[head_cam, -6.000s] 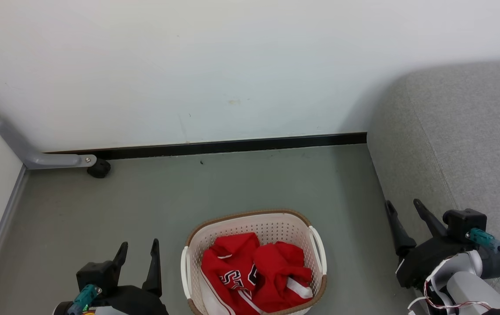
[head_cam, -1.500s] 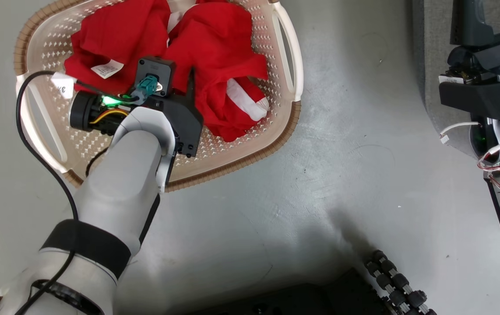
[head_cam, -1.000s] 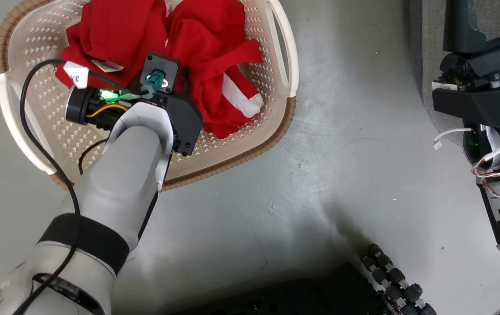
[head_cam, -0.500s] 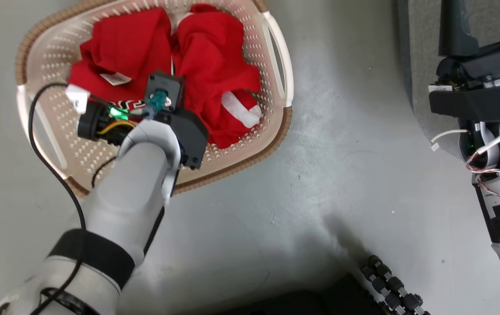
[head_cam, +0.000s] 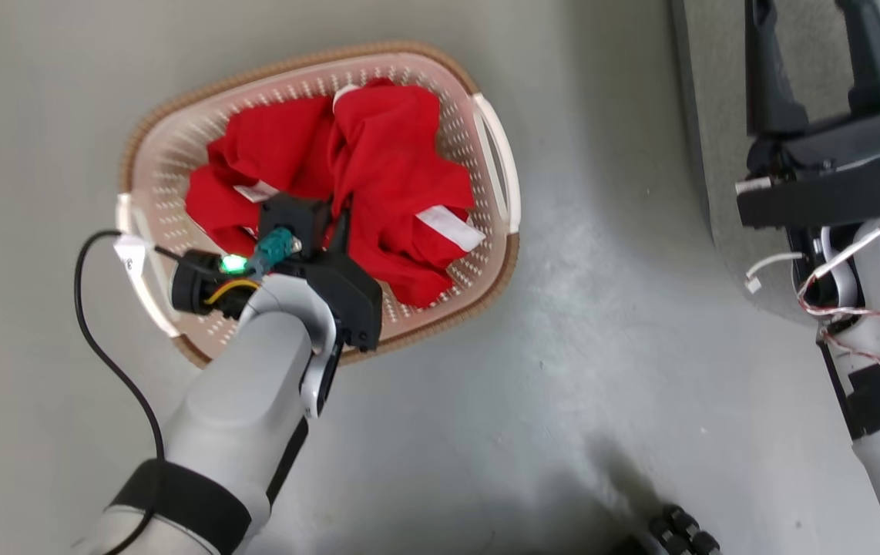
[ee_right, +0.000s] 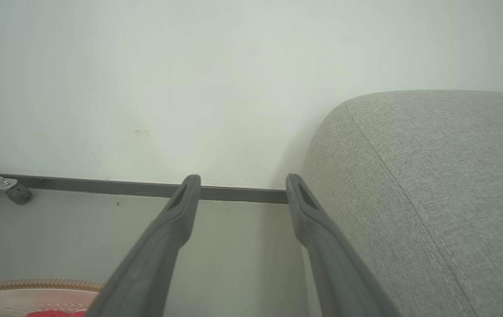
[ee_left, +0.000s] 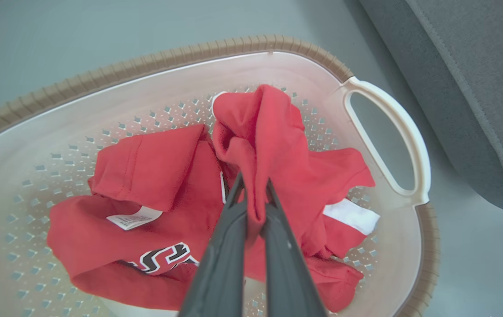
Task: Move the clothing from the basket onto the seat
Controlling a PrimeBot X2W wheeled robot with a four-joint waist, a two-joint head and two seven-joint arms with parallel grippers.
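The clothing lies in the cream basket (head_cam: 293,65) as two red garments. One with black-and-white lettering (ee_left: 154,211) lies flat at the left. The other, with white trim (ee_left: 269,132), is pulled up into a peak. My left gripper (ee_left: 253,198) is shut on a fold of that garment; in the head view the left gripper (head_cam: 340,223) sits over the basket's middle. My right gripper (head_cam: 810,31) stands open by the grey seat (head_cam: 706,92) with nothing in it. The right wrist view shows the right gripper (ee_right: 242,180) open beside the seat (ee_right: 432,176).
The basket (ee_left: 146,59) stands on grey floor, its handle (ee_left: 392,136) toward the seat (ee_left: 476,66). A pale wall with a dark baseboard (ee_right: 101,187) lies behind. A metal leg's caster (ee_right: 18,193) is at the far left. My base's rollers (head_cam: 679,532) show low down.
My left gripper has closed on a fold of the trimmed red garment and drawn it up. The head camera has shifted, so the basket now shows lower and further right.
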